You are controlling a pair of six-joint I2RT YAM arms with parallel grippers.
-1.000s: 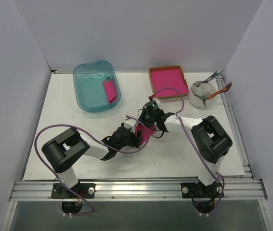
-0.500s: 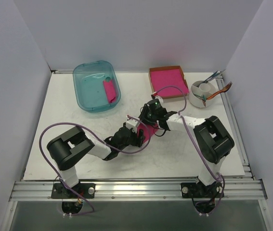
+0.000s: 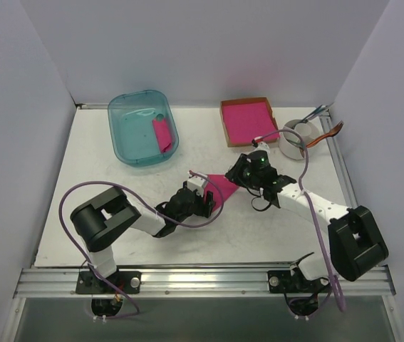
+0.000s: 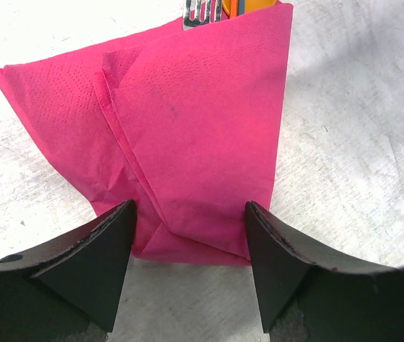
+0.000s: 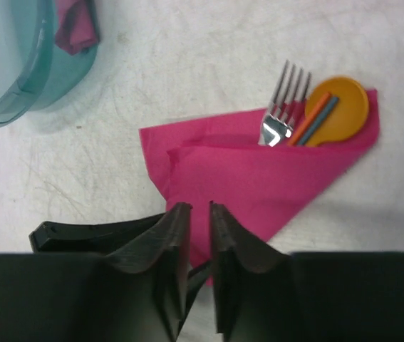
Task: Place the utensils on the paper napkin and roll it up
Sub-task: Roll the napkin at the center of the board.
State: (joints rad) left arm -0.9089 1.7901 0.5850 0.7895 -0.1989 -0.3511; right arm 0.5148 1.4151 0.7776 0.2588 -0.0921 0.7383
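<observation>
The paper napkin (image 3: 224,187) (image 4: 202,142) (image 5: 259,178) lies folded into a magenta wedge over the utensils. Only the fork tines (image 5: 286,89) (image 4: 203,8), the orange spoon bowl (image 5: 345,107) (image 4: 253,6) and two thin rods stick out of its wide end. My left gripper (image 3: 205,202) (image 4: 191,239) is open, its two black fingers (image 4: 95,263) set either side of the napkin's narrow tip on the table. My right gripper (image 3: 242,173) (image 5: 200,210) hovers over the wide end. Its jaws stand slightly apart with nothing between them.
A teal bin (image 3: 143,127) (image 5: 16,57) at the back left holds a crumpled pink sheet (image 3: 162,134). A cardboard box of pink sheets (image 3: 246,120) and a white cup of cutlery (image 3: 300,137) stand at the back right.
My right gripper has let go of the napkin and drawn back to the right, its jaws parting. The left gripper stays where it was, still open.
</observation>
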